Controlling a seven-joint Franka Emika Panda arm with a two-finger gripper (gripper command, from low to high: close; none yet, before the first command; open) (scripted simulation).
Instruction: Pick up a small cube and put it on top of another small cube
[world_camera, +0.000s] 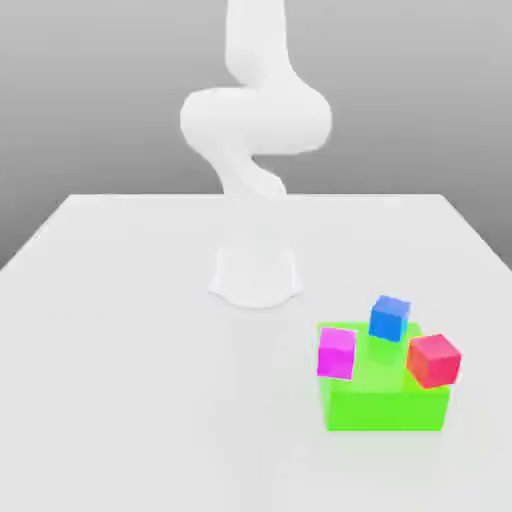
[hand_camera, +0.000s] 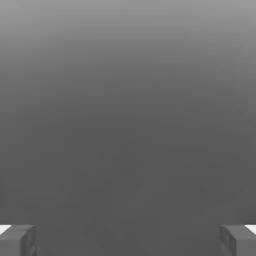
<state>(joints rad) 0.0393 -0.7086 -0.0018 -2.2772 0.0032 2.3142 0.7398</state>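
Three small cubes crowd around a larger green block (world_camera: 385, 405) at the exterior view's right, near the table's front. A magenta cube (world_camera: 337, 352) sits tilted at the block's left edge. At the block's far edge is a blue cube (world_camera: 389, 318), and a red cube (world_camera: 433, 360) is at its right edge. Whether they rest on the block or lean against it, I cannot tell. In the hand view my gripper (hand_camera: 128, 241) is open, its grey fingertips (hand_camera: 17, 240) far apart with nothing between them, facing plain grey background.
The white arm (world_camera: 255, 130) rises from its round base (world_camera: 255, 275) at the middle of the white table (world_camera: 130, 350) and bends upward out of the picture. The table's edges run along the left and right sides.
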